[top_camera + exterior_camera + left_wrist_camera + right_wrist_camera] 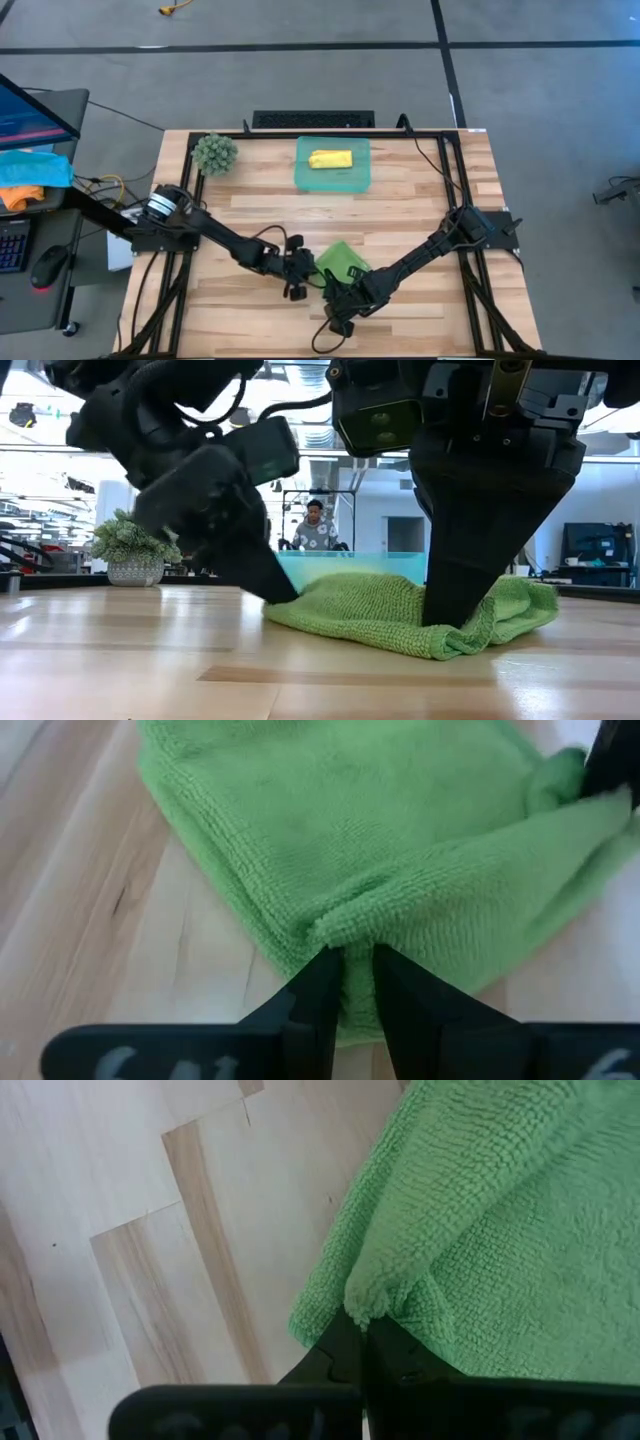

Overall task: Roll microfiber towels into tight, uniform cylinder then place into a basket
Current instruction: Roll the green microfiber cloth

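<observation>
The light green microfiber towel (pixel 341 259) lies folded in several layers on the wooden table, near its front edge. My left gripper (pixel 350 970) is shut on the towel's left edge and my right gripper (pixel 362 1335) is shut on its near edge; both stand low over the table (pixel 330 670). The yellow towel (pixel 330 159) lies rolled up inside the teal basket (pixel 303 178) at the table's far middle. My left gripper pinches a puckered bit of the green towel's folded left edge (pixel 345 928) between its two fingers. The fingers (pixel 268 582) slant down from the table's left. The towel lies slack on the table. My right gripper pinches a small tuft at the green towel's near edge (pixel 372 1302) between its two fingers. The fingers (pixel 462 585) point steeply down from above, with their ends at the table. The towel rests on the table around them, bunched at that edge.
A fuzzy green plant in a pot (pixel 214 152) stands at the far left corner. Bare wood lies between the green towel and the basket. A person (pixel 316 526) shows in the room beyond the table.
</observation>
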Available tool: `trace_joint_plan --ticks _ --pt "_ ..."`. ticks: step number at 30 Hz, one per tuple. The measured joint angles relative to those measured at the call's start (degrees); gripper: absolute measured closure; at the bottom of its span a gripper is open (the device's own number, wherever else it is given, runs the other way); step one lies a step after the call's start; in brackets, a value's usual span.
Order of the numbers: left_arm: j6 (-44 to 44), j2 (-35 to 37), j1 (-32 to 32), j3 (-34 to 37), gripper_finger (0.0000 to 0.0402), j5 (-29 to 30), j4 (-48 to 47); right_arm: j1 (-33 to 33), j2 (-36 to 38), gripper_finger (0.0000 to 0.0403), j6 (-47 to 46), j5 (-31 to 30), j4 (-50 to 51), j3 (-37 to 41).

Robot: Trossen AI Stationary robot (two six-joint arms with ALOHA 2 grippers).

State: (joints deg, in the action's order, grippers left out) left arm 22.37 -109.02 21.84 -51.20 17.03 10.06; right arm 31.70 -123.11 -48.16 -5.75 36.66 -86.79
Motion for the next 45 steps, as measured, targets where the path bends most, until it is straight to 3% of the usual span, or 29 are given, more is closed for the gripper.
trace_joint_plan --ticks 13,28,38,45 --pt "8.05 -2.02 0.5 -0.29 0.034 1.27 -2.5 -0.02 -0.11 0.0371 0.17 1.23 0.4 -0.76" --pt "15.08 -2.11 1.82 -0.11 0.034 2.48 -3.51 -1.88 1.16 0.0259 -1.06 4.65 6.15 -0.85" --pt "27.05 -2.11 1.82 -0.07 0.034 2.35 -3.65 3.11 7.57 0.0267 3.52 -9.19 14.66 -0.81" --pt "31.17 -2.11 1.84 -0.05 0.034 2.92 -3.51 11.88 7.66 0.0269 10.51 -32.56 13.58 -0.86"
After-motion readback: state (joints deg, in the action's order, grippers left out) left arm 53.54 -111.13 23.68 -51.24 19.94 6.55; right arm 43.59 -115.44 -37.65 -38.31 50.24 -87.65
